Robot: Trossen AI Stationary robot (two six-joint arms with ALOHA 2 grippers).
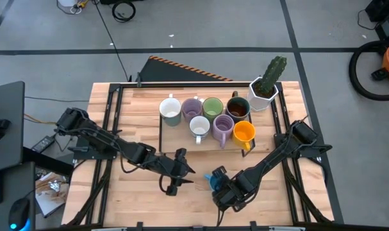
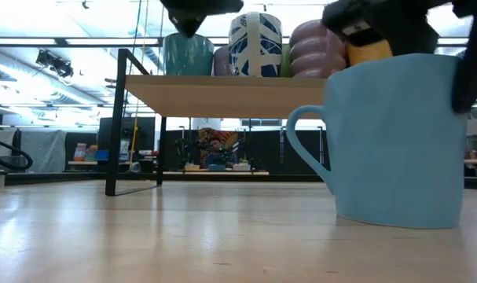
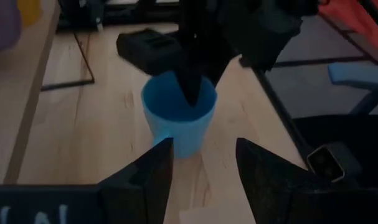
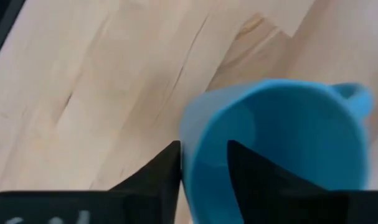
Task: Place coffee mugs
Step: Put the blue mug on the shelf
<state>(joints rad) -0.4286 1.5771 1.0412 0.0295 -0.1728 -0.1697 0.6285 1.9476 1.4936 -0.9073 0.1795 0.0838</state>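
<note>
- On the wooden worktop (image 1: 136, 192), near its front edge, a blue mug (image 1: 218, 178) stands upright; the low view shows it as a plain light blue cylinder (image 2: 395, 141) with a looped handle on its side, its base resting on the wood
- No brand or readable writing shows on the blue mug; pale marks on the left wrist's housing are cut off and cannot be read
- The right gripper (image 4: 204, 168) straddles the blue mug's (image 4: 282, 143) wall, one dark finger (image 4: 254, 177) inside the cup and the other outside against the wall; the fingers sit slightly apart with the rim between them, and whether they press on it cannot be told
- The left gripper (image 3: 204, 171) hangs just beside the blue mug (image 3: 178, 118), its two fingers spread with nothing between them
- On a raised wooden shelf (image 1: 181, 142) with a black frame, seven more mugs crowd together: a grey-teal mug (image 1: 170, 110), a lilac mug (image 1: 192, 108), a green mug (image 1: 212, 107), a dark brown mug (image 1: 238, 106), a white mug (image 1: 199, 126), a second lilac mug (image 1: 222, 129) and an orange mug (image 1: 244, 132)
- From the low view one white mug carries a blue pattern (image 2: 255, 43)
- A white faceted pot (image 1: 263, 94) holding a green cactus (image 1: 272, 74) stands at the shelf's right end
</note>
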